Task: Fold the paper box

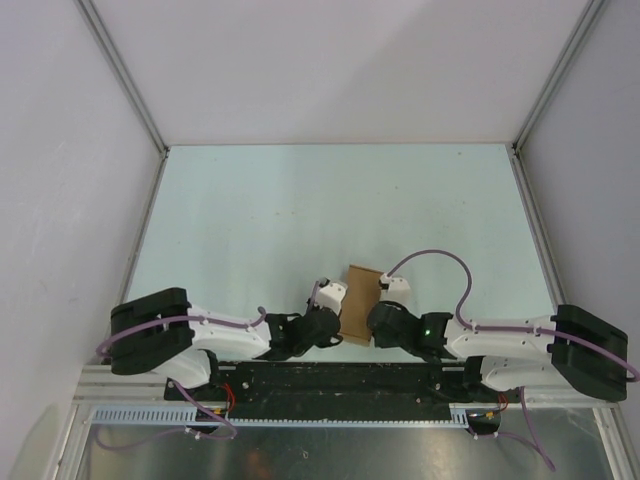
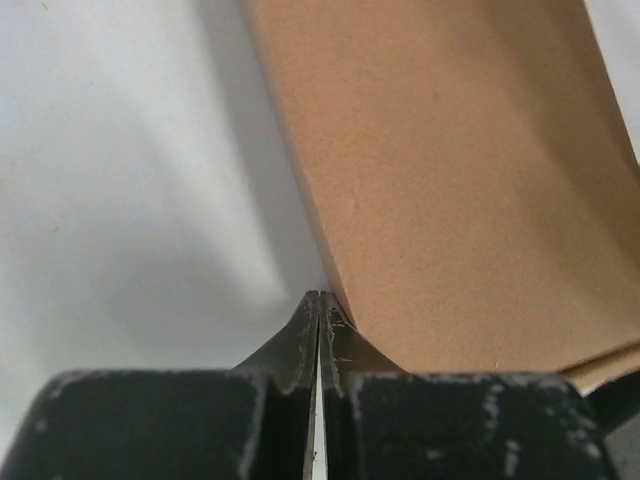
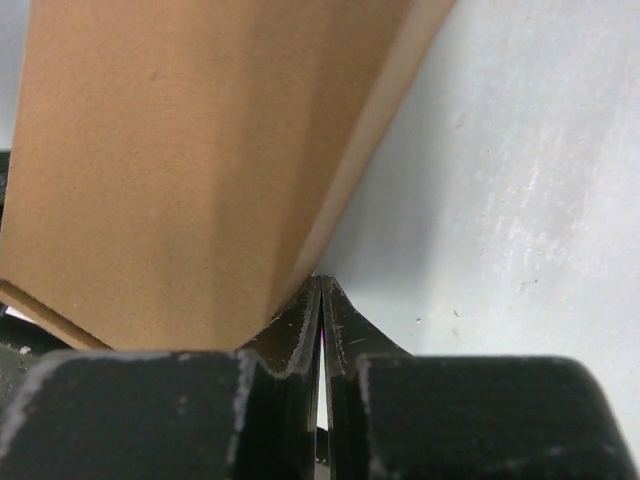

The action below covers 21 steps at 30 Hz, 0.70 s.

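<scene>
I take the mounting rail (image 1: 330, 378) at the near edge as my reference. The paper box (image 1: 360, 305) sits on the table (image 1: 300, 200) just beyond the rail, a little right of the middle of its length. Its near edge is close to the rail and its far edge points away from it.

The left gripper (image 2: 318, 303) is clenched. Its fingers (image 2: 295, 345) are pressed flat together and I see no cardboard between them. One long edge of the box runs down to just beside the fingertips, touching or nearly touching them; I cannot tell which. A thin lip shows along the box's lower edge.

The right gripper (image 3: 320, 290) is clenched the same way, with only a light slit between its fingers. The box's folded corner comes down against the tip on its inner side, and a crease runs up the panel from there.

From above, the two wrists close in on the box from either side, so there is almost no slack between them along the rail.

Beyond the box, away from the rail, the pale green surface lies open up to the back wall (image 1: 340, 70). The arms take up the room along the rail to each side, nearly out to the side walls. A purple cable (image 1: 432, 254) loops just beyond the right wrist, farther from the rail than the box's far edge.
</scene>
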Tool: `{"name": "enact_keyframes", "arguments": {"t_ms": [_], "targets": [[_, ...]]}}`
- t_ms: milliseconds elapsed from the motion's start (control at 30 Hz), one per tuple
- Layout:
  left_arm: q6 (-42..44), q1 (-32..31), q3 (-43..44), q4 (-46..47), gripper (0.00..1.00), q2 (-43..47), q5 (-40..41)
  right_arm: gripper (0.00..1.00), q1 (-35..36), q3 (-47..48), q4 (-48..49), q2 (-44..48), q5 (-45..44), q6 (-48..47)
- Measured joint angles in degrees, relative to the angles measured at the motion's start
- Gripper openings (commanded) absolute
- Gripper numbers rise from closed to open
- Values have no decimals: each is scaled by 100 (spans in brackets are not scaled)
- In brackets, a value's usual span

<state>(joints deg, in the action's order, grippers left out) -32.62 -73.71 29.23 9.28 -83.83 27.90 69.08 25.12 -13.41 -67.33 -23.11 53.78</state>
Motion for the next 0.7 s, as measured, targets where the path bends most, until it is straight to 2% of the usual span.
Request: {"name": "enact_keyframes", "arguments": {"t_ms": [67, 133, 167, 200, 267, 300, 400, 467, 533, 600, 700], "targets": [[-44, -46, -46, -52, 7, 76, 50, 6, -66, 0, -11, 20, -22, 4], [-111, -125, -92, -214, 22, 229, 146, 13, -184, 0, -129, 94, -111, 4], [-136, -142, -116, -267, 26, 310, 201, 15, -232, 0, -192, 153, -160, 7], [-175, -155, -162, -323, 34, 428, 262, 22, -304, -2, -286, 251, -229, 0], [-212, -166, -317, -352, 44, 702, 402, 28, -439, -2, -446, 514, -385, -2], [-192, -166, -391, -372, 53, 833, 459, 35, -514, -2, -544, 713, -520, -28], [-179, -166, -647, -433, 67, 1276, 684, 50, -623, -20, -656, 1233, -868, -90], [-205, -166, -756, -479, 71, 1517, 885, 55, -627, -85, -656, 1641, -1088, -179], [-293, -166, -833, -555, 78, 1757, 1110, 68, -627, -181, -640, 2072, -1298, -243], [-369, -166, -901, -603, 89, 1989, 1281, 77, -640, -254, -638, 2374, -1464, -282], [-457, -166, -994, -649, 91, 2332, 1495, 82, -726, -332, -645, 2651, -1652, -350]]}}
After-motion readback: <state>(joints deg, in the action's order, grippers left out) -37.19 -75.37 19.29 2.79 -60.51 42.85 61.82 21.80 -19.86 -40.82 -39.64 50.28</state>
